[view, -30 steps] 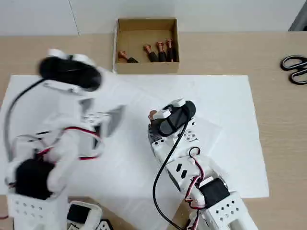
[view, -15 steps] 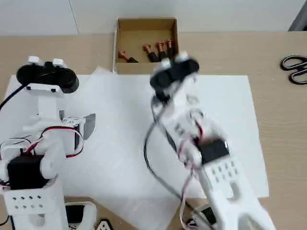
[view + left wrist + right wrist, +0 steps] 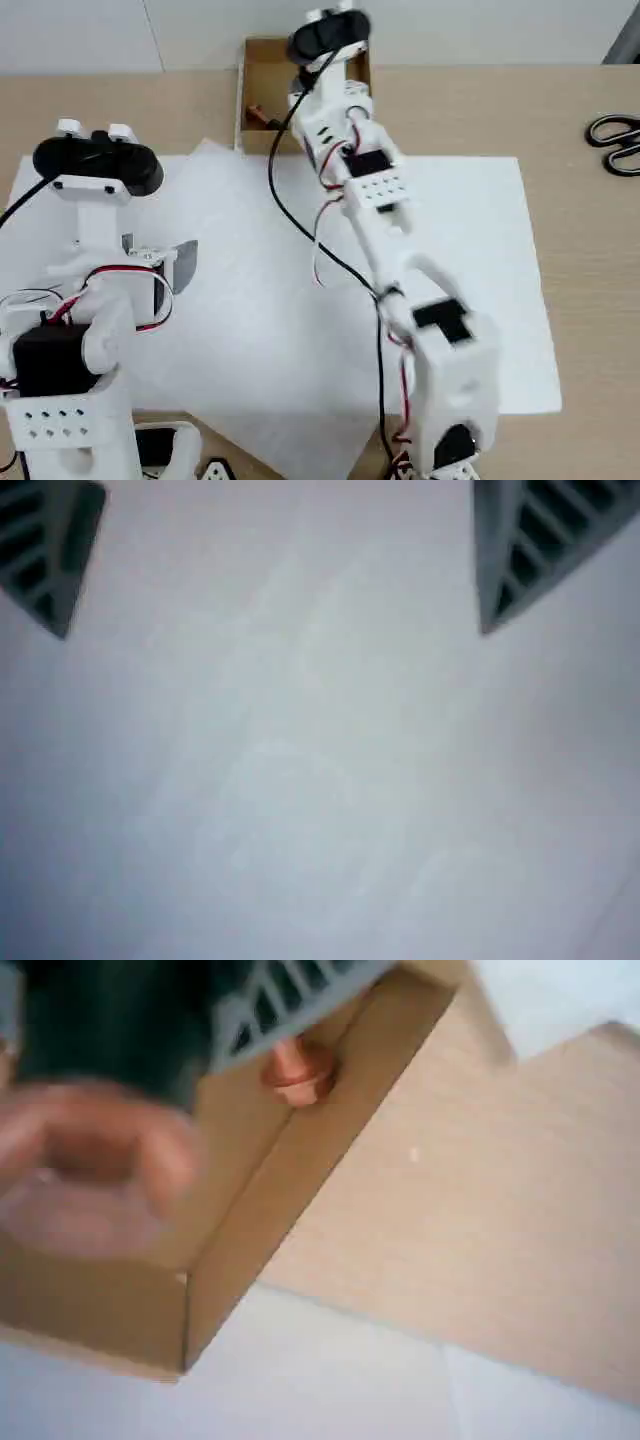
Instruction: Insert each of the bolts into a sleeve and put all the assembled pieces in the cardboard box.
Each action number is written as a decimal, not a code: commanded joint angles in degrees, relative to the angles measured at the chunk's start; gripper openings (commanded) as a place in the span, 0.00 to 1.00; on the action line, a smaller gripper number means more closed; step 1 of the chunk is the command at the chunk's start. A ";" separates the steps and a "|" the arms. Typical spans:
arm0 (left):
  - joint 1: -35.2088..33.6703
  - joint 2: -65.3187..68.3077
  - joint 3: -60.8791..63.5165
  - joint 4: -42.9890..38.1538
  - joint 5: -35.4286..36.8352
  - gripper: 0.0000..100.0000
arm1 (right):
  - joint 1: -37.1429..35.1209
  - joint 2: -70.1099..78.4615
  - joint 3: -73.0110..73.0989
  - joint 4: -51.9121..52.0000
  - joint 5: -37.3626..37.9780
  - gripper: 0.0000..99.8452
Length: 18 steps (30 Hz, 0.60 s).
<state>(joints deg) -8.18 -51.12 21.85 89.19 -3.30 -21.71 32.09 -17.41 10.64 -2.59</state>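
Tabletop (image 3: 575, 250) under white sheet (image 3: 250, 300); cardboard box (image 3: 262, 82) at far edge. Over box, right tool (image 3: 212, 1032) pinching assembled piece (image 3: 105, 1030) by black sleeve; left tool (image 3: 272, 620) spread above sheet. Looks light, rigid, slick; best gripped mid-sleeve.

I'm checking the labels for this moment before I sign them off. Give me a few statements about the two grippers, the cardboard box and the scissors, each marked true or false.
1. The right gripper is over the cardboard box. True.
2. The left gripper is shut on a bolt. False: it is open and empty above the white sheet.
3. The right gripper holds an assembled piece, a copper bolt in a black sleeve. True.
4. The scissors lie inside the cardboard box. False: they lie on the table, at its far right edge, apart from the box.
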 commanded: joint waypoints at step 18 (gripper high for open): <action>0.00 -0.53 -0.13 1.05 3.60 0.25 | 1.36 38.20 -42.20 -0.66 0.97 0.31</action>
<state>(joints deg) -8.35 -51.12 21.85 90.15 -0.31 -21.19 70.86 -54.59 8.79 -2.42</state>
